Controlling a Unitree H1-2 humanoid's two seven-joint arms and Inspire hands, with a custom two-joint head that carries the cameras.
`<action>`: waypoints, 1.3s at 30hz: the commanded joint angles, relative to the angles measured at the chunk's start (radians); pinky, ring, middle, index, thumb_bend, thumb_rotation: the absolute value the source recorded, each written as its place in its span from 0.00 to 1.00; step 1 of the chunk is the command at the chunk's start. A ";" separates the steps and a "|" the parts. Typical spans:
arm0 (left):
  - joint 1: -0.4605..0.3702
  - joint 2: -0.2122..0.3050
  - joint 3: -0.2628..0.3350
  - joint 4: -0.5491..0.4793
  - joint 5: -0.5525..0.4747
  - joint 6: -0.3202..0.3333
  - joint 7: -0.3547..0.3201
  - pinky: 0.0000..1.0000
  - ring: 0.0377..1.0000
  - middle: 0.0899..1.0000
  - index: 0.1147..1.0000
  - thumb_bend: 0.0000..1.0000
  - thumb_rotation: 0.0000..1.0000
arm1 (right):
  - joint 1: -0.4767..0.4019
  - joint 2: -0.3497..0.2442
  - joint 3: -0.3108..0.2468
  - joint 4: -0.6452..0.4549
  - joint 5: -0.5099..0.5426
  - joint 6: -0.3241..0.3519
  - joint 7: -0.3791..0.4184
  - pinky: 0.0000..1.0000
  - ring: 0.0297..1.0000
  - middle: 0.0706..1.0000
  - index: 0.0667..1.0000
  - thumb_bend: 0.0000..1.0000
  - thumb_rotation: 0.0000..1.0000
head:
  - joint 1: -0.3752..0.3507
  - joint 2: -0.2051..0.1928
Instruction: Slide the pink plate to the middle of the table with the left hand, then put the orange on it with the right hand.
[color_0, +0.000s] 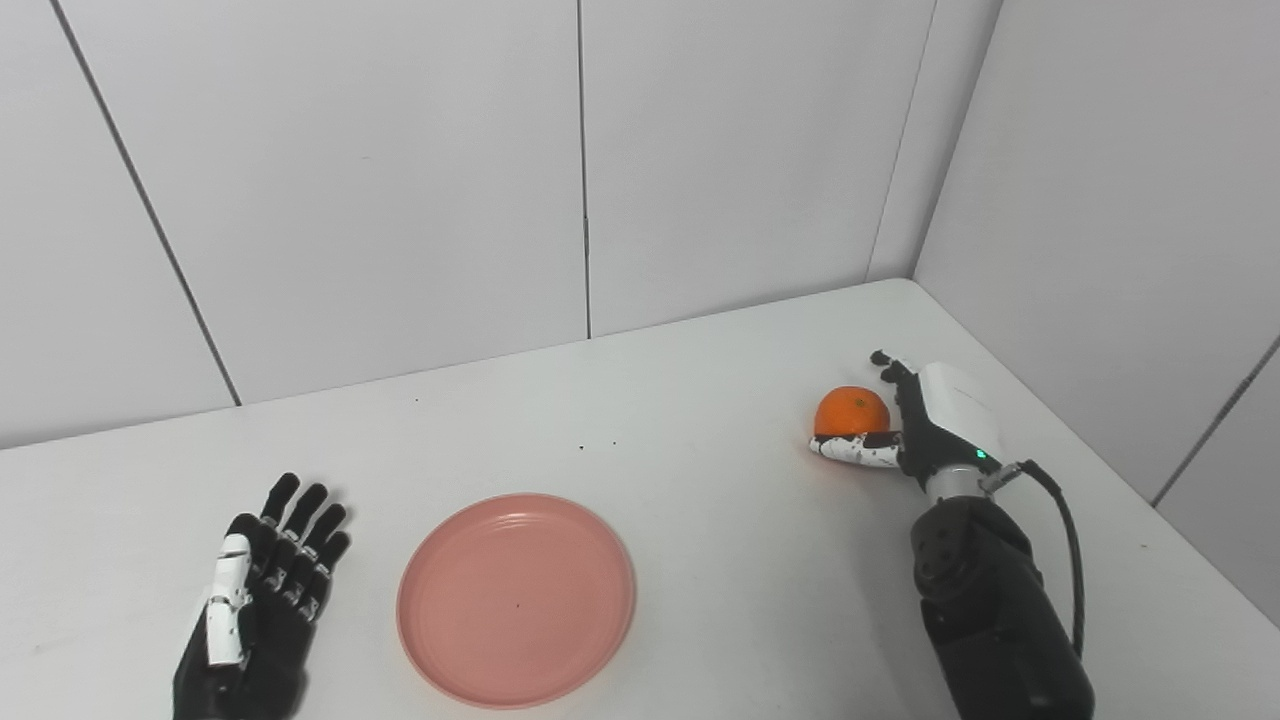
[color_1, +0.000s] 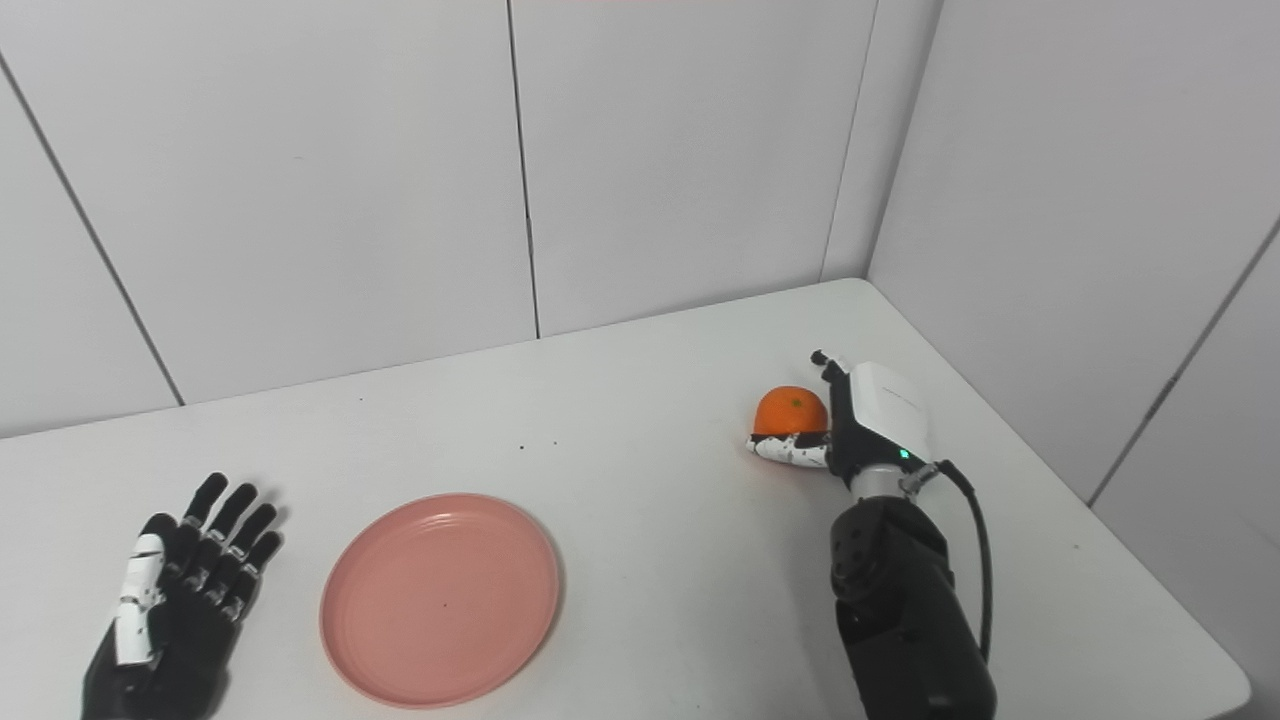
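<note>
**Right hand at the orange, plate waiting**

Nearest me, the left hand lies flat on the counter with its fingers spread, holding nothing, just beside the pink plate, which sits a little left of the middle. Far right, the right hand cups the orange, thumb under its near side; from here I cannot tell whether the fingers behind it have closed. To do this well, I would wrap the fingers fully round the fruit before lifting, since it will roll, then carry it left and set it down on the plate's centre.
</note>
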 joint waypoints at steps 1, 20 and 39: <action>0.012 0.006 0.003 0.011 -0.008 0.028 0.001 1.00 0.96 0.97 0.96 0.30 1.00 | -0.046 -0.024 -0.003 -0.004 -0.016 0.001 0.012 0.61 0.73 0.79 0.82 0.96 0.40 | 0.003 0.001; 0.014 0.008 0.006 0.016 -0.010 0.021 -0.008 1.00 0.96 0.97 0.96 0.31 1.00 | -0.068 -0.039 0.004 0.036 -0.026 0.000 0.079 0.51 0.60 0.66 0.66 0.93 0.25 | 0.010 0.007; 0.013 0.015 0.004 0.021 -0.007 0.010 -0.018 0.97 0.95 0.96 0.95 0.31 1.00 | -0.044 -0.051 -0.004 -0.057 -0.020 0.001 0.087 0.32 0.39 0.44 0.45 0.53 0.00 | 0.020 0.016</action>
